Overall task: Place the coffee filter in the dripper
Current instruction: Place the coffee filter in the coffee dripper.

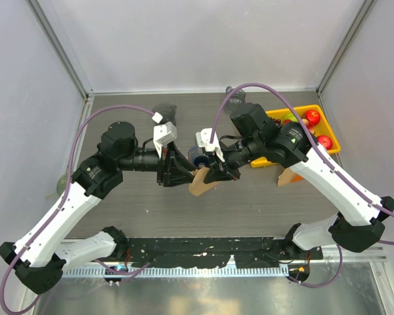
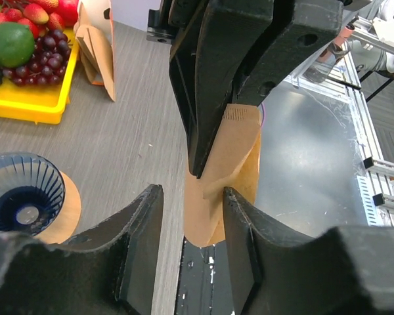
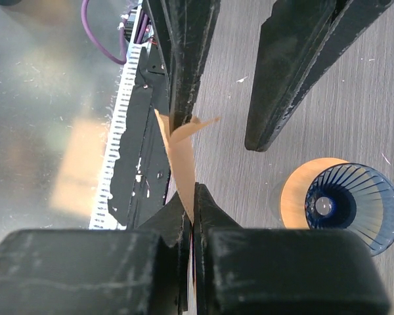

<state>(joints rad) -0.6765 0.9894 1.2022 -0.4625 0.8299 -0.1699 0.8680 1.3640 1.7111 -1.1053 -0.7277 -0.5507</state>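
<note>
My right end effector [image 3: 192, 193] is clamped tight on the brown paper coffee filter [image 1: 200, 182], over the middle of the desk [image 1: 249, 210]. My left end effector [image 2: 194, 192] stands partly spread, its fingers either side of the filter. Just beyond stands the blue dripper [image 3: 351, 203], apart from the filter.

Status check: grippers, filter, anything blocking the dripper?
Right gripper shut on brown paper coffee filter. Left gripper open, fingers straddling it. Blue ribbed plastic dripper empty, off to the side. Nothing seen blocking it.
</note>
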